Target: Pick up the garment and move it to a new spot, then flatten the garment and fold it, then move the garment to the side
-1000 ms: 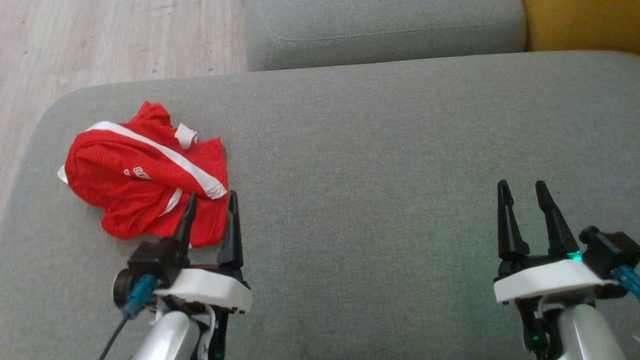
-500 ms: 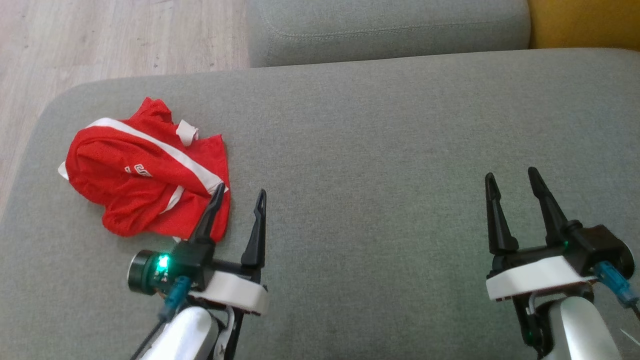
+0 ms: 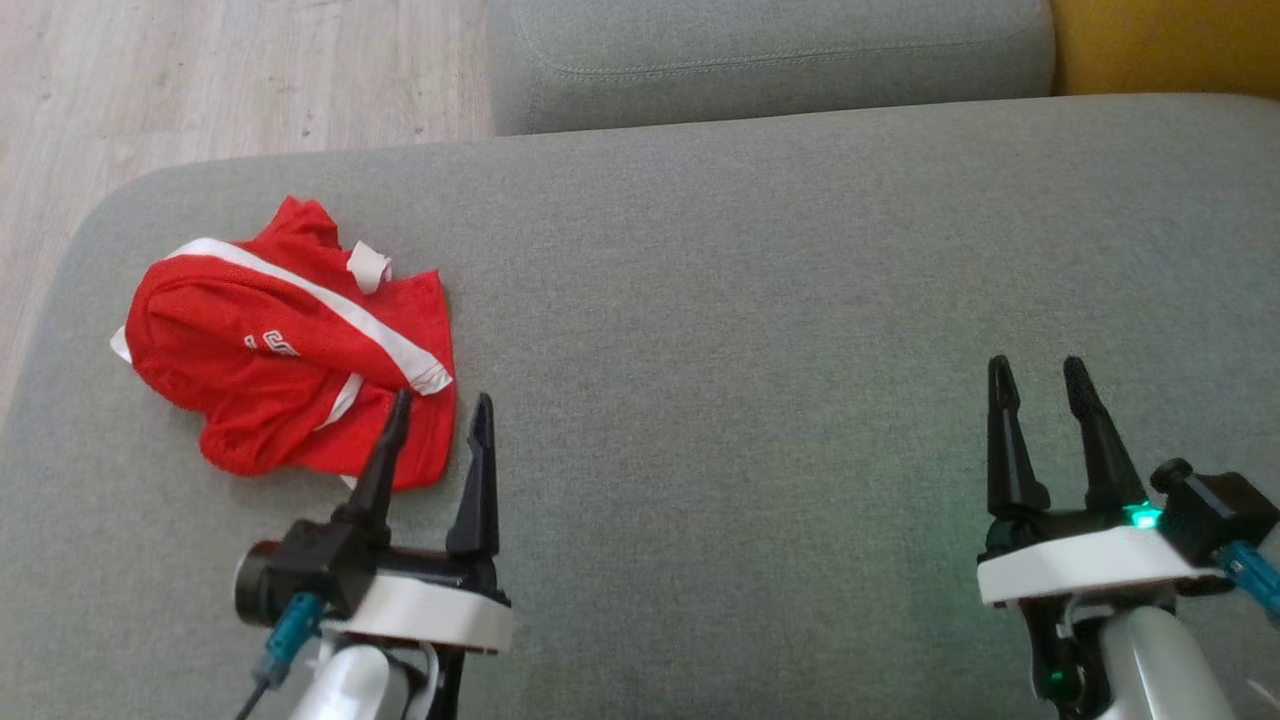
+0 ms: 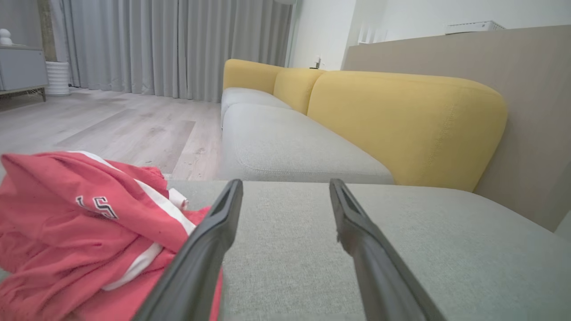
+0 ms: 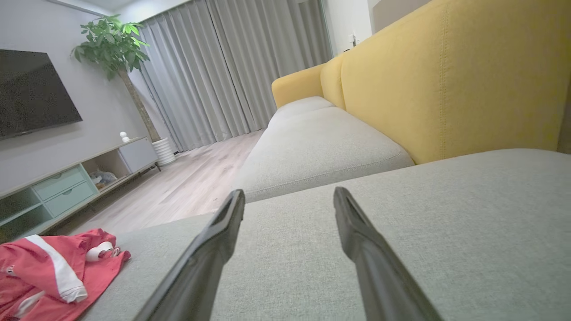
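The garment [image 3: 285, 345] is a red mesh piece with white stripes, lying crumpled at the left end of the grey sofa seat [image 3: 760, 300]. It also fills the lower left of the left wrist view [image 4: 80, 232] and the bottom left corner of the right wrist view [image 5: 53, 272]. My left gripper [image 3: 440, 412] hovers open just off the garment's near right corner, one fingertip over the red cloth, nothing held. Far to the right, my right gripper [image 3: 1037, 372] stands open above bare cushion.
A second grey seat cushion [image 3: 770, 55] lies beyond, with yellow backrests [image 4: 401, 120] along the right. Wooden floor [image 3: 200, 80] borders the sofa's left and far-left edge. A TV cabinet [image 5: 67, 183] and plant [image 5: 113, 42] stand across the room.
My left gripper swung right and forward half a second ago, then drew back left and toward me. The right gripper shifted slightly. The garment lies as before.
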Robot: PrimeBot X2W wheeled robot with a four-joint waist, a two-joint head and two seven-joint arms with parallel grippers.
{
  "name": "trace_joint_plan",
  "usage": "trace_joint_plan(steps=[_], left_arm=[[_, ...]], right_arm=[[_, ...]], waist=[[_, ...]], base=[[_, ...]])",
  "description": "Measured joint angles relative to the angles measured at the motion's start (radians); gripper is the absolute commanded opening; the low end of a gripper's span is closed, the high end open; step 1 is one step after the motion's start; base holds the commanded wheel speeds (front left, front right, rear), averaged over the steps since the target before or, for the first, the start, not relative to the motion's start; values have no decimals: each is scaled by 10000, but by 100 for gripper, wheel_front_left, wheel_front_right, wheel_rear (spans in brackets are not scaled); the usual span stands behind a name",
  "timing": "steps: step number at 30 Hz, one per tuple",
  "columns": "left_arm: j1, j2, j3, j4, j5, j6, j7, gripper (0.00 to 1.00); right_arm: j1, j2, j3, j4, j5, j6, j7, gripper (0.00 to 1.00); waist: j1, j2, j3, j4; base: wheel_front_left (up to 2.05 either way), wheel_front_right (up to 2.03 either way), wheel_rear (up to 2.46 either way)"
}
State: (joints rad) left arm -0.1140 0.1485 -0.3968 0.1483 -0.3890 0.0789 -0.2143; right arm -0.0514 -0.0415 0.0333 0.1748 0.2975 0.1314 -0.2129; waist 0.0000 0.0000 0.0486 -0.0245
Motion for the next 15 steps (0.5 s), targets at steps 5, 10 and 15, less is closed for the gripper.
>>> trace_joint_plan(steps=[5, 10, 15], left_arm=[[33, -360, 228, 337, 635, -489, -167, 100], [33, -583, 500, 431, 1379, -857, -316, 100], [33, -752, 717, 437, 1812, -1070, -380, 100]], right_arm=[[5, -8, 174, 232, -286, 0, -173, 100], [3, -8, 280, 330, -790, 0, -305, 100], [-3, -8, 332, 334, -1141, 0, -353, 100]], waist=[[0, 0, -20, -9], [0, 0, 12, -17], [0, 0, 18, -16]], base=[[0, 0, 0], [0, 0, 0], [0, 0, 0]])
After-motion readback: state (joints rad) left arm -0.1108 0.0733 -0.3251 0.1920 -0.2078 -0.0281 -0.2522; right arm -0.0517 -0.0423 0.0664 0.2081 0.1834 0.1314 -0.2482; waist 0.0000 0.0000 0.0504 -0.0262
